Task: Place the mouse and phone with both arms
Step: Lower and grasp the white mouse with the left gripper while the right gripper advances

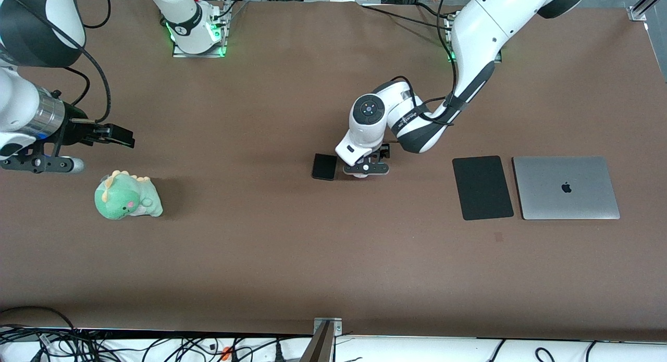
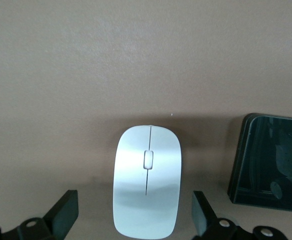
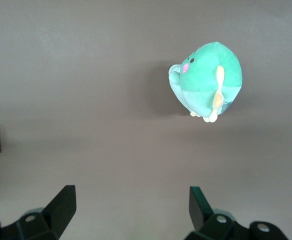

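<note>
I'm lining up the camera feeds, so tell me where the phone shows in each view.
Front view: the phone lies mid-table beside the left gripper.
Left wrist view: its corner at the picture's edge, beside the mouse.
Right wrist view: I cannot tell; only a dark sliver at one edge.
Shared landmark: the brown table.

We see two white jointed arms [image 1: 484, 34] with black bands and black cables clipped along the links. The left arm's wrist carries a round dark cap with a blue centre. The right arm [image 1: 31, 117] shows a metallic silver ring. Green lights glow at both bases. Small lettering on one band is, possibly, a label.
</note>
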Controlling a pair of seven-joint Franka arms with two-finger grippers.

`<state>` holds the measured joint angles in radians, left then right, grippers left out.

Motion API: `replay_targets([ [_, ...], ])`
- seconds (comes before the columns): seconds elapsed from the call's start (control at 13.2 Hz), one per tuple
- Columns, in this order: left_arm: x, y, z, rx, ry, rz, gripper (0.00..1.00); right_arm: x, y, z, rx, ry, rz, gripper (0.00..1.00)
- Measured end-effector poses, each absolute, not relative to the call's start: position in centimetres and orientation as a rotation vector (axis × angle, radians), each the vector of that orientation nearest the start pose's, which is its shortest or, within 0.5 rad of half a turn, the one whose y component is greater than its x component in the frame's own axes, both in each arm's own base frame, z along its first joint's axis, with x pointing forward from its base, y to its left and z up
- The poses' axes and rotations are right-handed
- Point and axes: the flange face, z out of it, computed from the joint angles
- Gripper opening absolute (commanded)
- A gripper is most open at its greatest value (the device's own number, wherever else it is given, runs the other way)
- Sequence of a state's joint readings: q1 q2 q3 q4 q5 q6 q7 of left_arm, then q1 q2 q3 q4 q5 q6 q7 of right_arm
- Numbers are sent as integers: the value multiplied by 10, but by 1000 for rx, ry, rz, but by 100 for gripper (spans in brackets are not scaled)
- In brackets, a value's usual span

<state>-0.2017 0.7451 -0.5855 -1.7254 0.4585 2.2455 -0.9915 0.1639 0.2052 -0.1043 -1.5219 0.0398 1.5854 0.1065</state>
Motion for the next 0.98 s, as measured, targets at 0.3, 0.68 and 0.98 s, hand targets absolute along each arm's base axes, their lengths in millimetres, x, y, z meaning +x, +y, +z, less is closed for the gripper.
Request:
replay_targets([
  [0.3, 496, -436, 186, -3145, 1, 119, 100, 609, 46, 523, -3127, 77, 241, 100],
  [0.68, 494, -439, 177, -3143, 7, 129, 88, 610, 47, 519, -3128, 77, 255, 100],
  [0.98, 497, -438, 173, -3143, -3, 134, 56, 610, 46, 518, -3128, 72, 261, 100],
])
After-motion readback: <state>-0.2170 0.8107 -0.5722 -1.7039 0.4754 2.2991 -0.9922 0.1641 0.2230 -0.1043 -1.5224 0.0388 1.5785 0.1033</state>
